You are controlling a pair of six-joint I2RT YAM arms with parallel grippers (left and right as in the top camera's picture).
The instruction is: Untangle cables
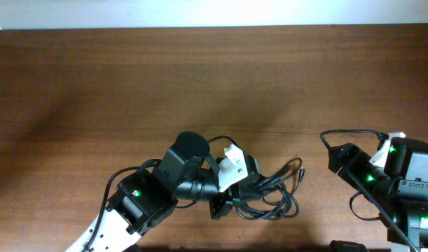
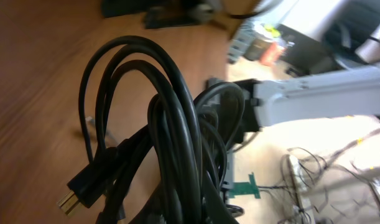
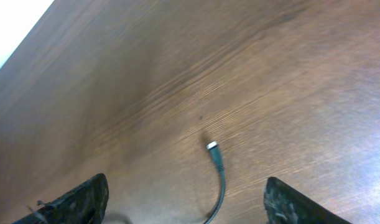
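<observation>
Table (image 1: pixel 94 84): one cable tangle (image 1: pixel 277 197) at left fingers (image 1: pixel 223 204), grip unseen; right fingers (image 3: pixel 84 200) gape empty.

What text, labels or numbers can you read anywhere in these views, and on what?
None can be read.
The cables and their gold-tipped plug show no markings.
The orange item in the left wrist background is too blurred to read.
Nothing is printed on the table.

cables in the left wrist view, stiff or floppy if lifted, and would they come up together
Probably floppy: the cables curve in loose loops rather than straight runs. Likely to drag together, since the strands cross and overlap in one clump. The gold-tipped plug would probably dangle and swing.
</observation>
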